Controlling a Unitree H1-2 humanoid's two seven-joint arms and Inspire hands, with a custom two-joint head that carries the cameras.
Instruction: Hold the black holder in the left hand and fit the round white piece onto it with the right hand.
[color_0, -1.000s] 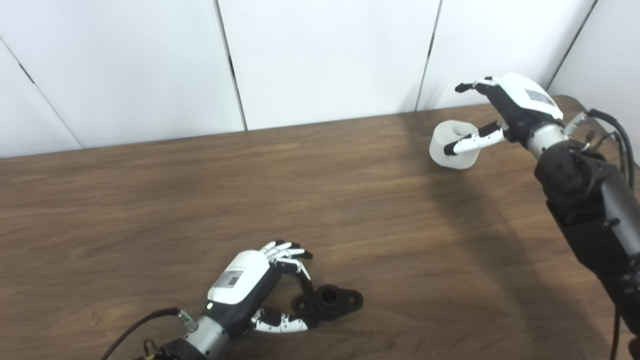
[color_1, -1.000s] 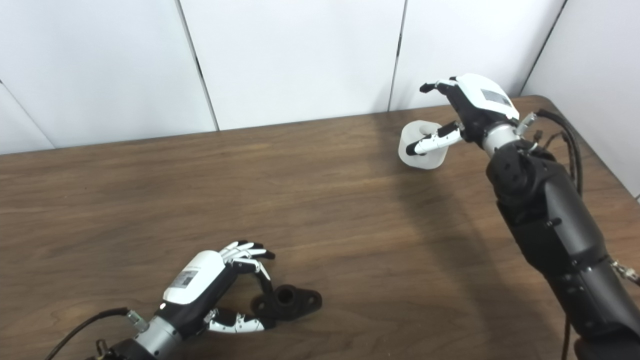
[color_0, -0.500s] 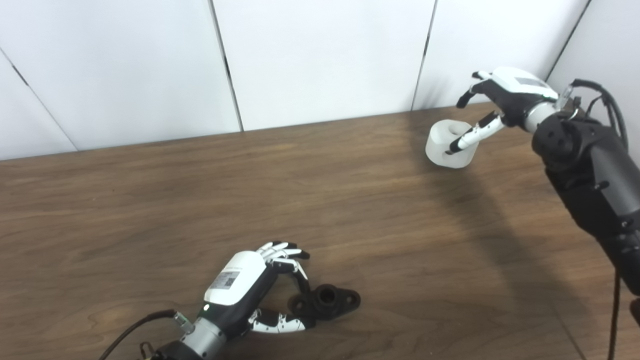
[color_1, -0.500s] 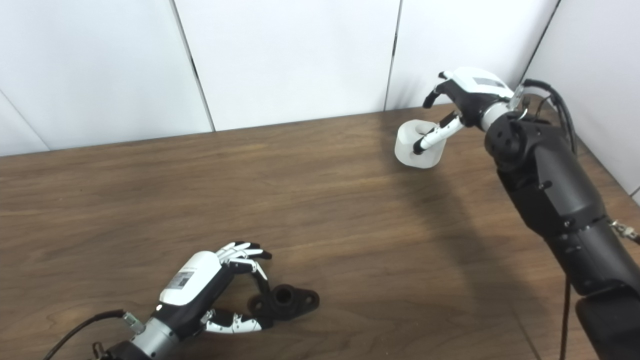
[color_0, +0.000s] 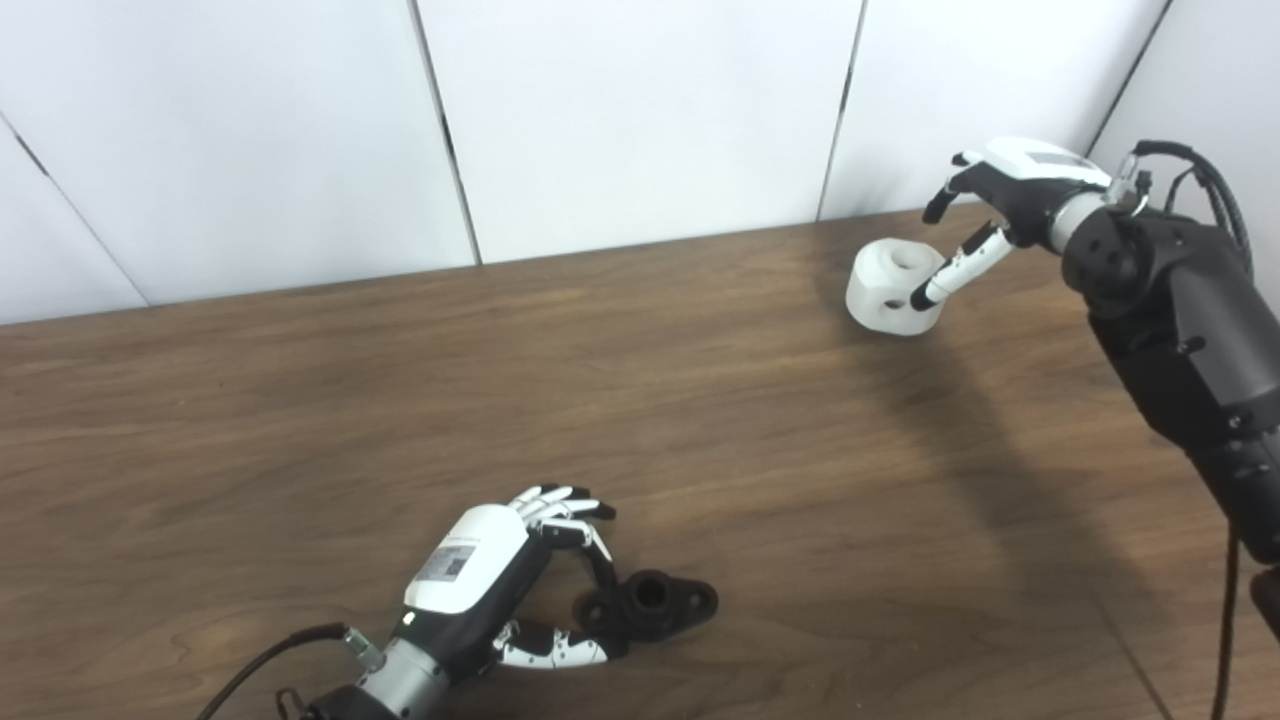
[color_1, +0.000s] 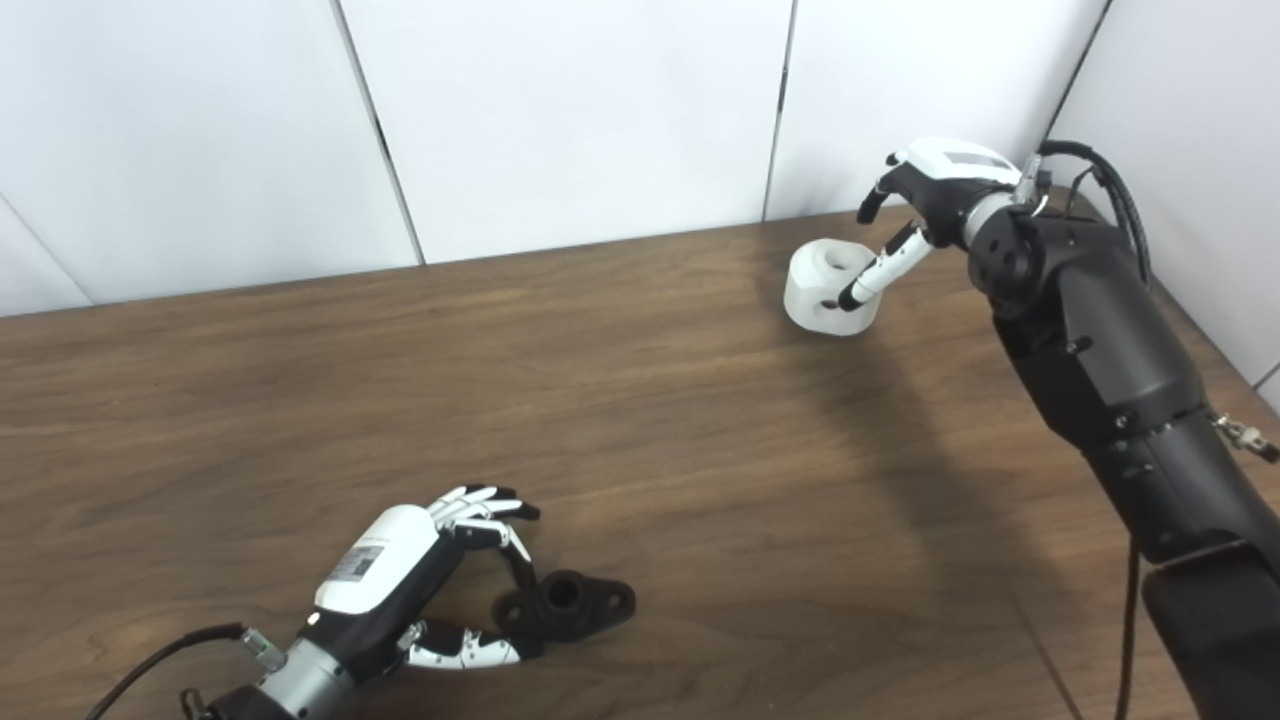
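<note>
Under right hand (color_0: 1010, 190): round white piece (color_0: 893, 286) between spread fingers, ungripped; could roll away.
Beside left hand (color_0: 490, 575): black holder (color_0: 650, 603) pinched at one end; could pivot.

This looks like a robotics lab or test booth. A wood-grain counter (color_0: 300, 380) stands against plain white wall panels (color_0: 630, 110) with dark seams that enclose its far edge and right corner. Exposed cables (color_1: 1110, 200) run along a black robot arm (color_1: 1110, 370).

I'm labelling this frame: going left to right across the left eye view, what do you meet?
left hand → black holder → round white piece → right hand
</note>
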